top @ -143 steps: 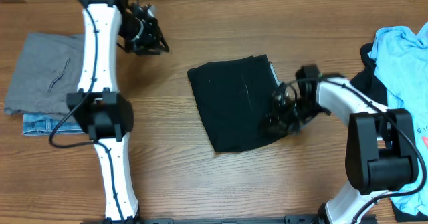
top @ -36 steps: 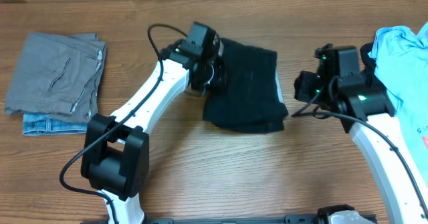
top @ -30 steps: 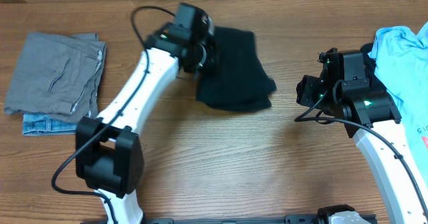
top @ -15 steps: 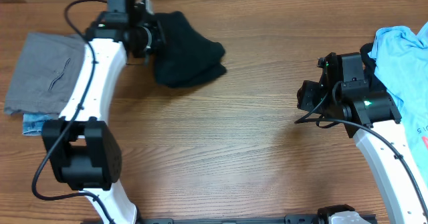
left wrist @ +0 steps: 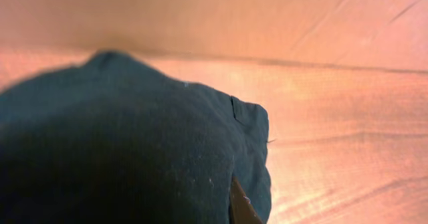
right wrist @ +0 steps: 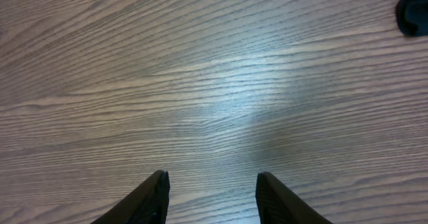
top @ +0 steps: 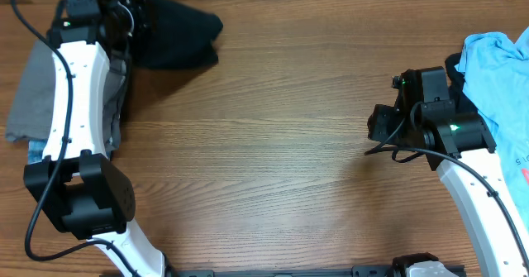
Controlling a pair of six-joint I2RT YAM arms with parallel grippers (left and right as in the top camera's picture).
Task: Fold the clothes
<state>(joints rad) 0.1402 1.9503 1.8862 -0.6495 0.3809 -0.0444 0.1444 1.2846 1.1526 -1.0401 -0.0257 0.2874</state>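
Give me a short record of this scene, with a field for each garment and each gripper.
black garment: bunched at the table's far left corner, held by the left gripper
grey piece: left edge, lying on a denim piece
light blue T-shirt: right edge, rumpled, not folded
right gripper: open over bare wood, holding nothing

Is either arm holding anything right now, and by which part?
The left gripper holds the black garment by its bunched left end; the exact spot is hidden. The right gripper is open over the table, holding nothing.
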